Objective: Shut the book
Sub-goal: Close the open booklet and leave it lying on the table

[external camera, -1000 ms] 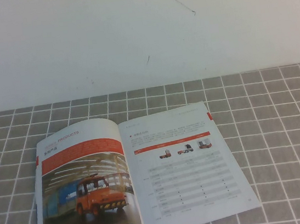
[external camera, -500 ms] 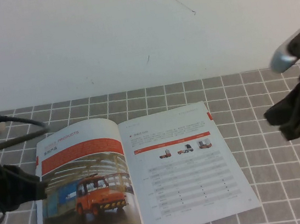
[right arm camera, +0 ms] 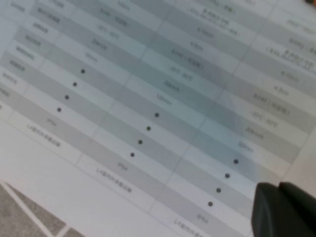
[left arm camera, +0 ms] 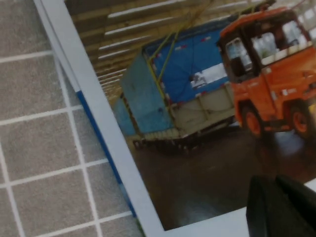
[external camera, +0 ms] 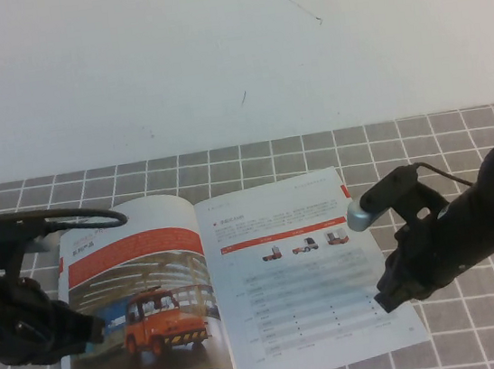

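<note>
Both pages of the open book [external camera: 242,285] lie flat toward the desk's [external camera: 463,165] near edge, left of its middle, an orange truck photo on the left page and a printed table on the right. Over the outer edge of the photo page sits the left gripper [external camera: 89,331], jaws together, and over the near outer part of the table page sits the right gripper [external camera: 387,297], jaws also together; whether either touches the paper I can't tell. Beyond the book, grey checked desk runs to its far edge under a white wall [external camera: 213,62].
</note>
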